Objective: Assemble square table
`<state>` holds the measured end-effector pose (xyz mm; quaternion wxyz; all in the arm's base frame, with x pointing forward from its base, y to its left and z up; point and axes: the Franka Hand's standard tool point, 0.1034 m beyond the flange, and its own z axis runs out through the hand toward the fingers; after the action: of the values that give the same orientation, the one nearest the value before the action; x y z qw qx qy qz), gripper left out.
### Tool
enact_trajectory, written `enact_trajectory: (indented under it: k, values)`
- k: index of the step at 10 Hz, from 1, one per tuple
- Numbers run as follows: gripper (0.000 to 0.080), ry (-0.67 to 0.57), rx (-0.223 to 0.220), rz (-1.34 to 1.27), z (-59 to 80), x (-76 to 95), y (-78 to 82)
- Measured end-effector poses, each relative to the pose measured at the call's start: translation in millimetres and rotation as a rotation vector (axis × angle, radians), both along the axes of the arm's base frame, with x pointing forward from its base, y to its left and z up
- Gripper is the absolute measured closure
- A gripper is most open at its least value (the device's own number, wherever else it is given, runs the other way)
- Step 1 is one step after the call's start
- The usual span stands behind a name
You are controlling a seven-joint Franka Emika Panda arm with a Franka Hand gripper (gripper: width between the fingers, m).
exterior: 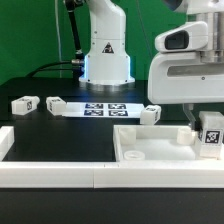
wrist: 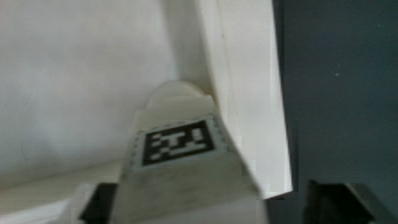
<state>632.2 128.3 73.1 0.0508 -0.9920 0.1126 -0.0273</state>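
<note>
The white square tabletop [exterior: 150, 152] lies at the exterior view's lower right, its raised rim facing up. My gripper [exterior: 208, 128] hangs over its right corner, closing on a white leg block [exterior: 211, 136] with a black-and-white tag, standing upright at that corner. In the wrist view the same leg [wrist: 178, 140] runs between my dark fingers [wrist: 96, 205], next to the tabletop's rim [wrist: 242, 90]. The gripper [wrist: 214, 208] leaves the leg's near side in view. Three loose leg blocks lie on the black table: two at the left [exterior: 25, 104] [exterior: 54, 104] and one by the tabletop's far edge [exterior: 150, 114].
The marker board [exterior: 105, 108] lies flat in the middle of the table, in front of the robot base [exterior: 106, 55]. Long white border rails [exterior: 60, 176] run along the front edge and the left side.
</note>
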Motion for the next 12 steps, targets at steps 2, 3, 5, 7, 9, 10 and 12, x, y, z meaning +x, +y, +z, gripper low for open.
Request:
enact_trajectory:
  k: [2,3,5,7,9,10,12]
  values:
    - [0.05,0.022,0.002,-0.142,-2.0,-1.4,-6.5]
    - [0.0501,0.024,0.004,-0.17,-2.0,-1.3,-6.7]
    - [0.0501,0.041,0.018,-0.372,-1.9,-1.5,-7.4]
    - [0.0503,0.08,0.075,-0.663,-3.8,-4.1,-9.9]
    - [0.0503,0.103,0.144,-0.937,-5.7,-3.7,-11.7]
    - [0.0503,0.116,0.166,-1.028,-5.9,-3.8,-11.7]
    - [0.0503,0.146,0.186,-1.143,-5.6,-4.5,-8.7]
